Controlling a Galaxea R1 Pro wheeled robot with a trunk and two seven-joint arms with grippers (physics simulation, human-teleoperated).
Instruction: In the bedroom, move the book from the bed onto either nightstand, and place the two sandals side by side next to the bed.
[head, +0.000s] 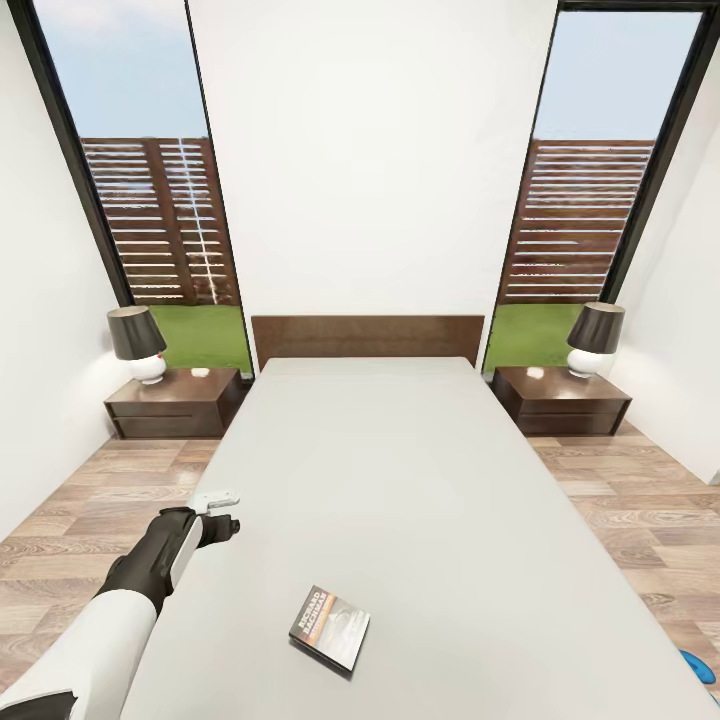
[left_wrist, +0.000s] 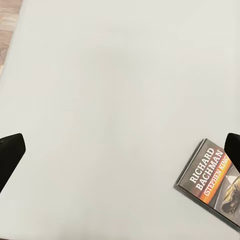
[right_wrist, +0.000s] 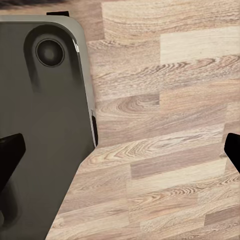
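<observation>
The book (head: 330, 627), dark with an orange band and white "RICHARD BACHMAN" lettering, lies flat on the off-white mattress of the bed (head: 400, 470) near its foot. My left gripper (head: 224, 510) hovers over the mattress to the book's left and a little farther up the bed. In the left wrist view the book (left_wrist: 212, 182) lies beside one fingertip (left_wrist: 233, 150), and the left gripper (left_wrist: 120, 150) is open and empty. One blue sandal (head: 702, 664) peeks in on the floor right of the bed. My right gripper (right_wrist: 120, 150) is open over the wood floor.
Two dark wood nightstands (head: 175, 400) (head: 562, 398) flank the headboard, each bearing a lamp (head: 137, 342) (head: 595, 338) and a small white item. Tall dark-framed windows stand behind them. Plank floor runs along both sides of the bed. The robot's grey base (right_wrist: 45, 125) sits under the right gripper.
</observation>
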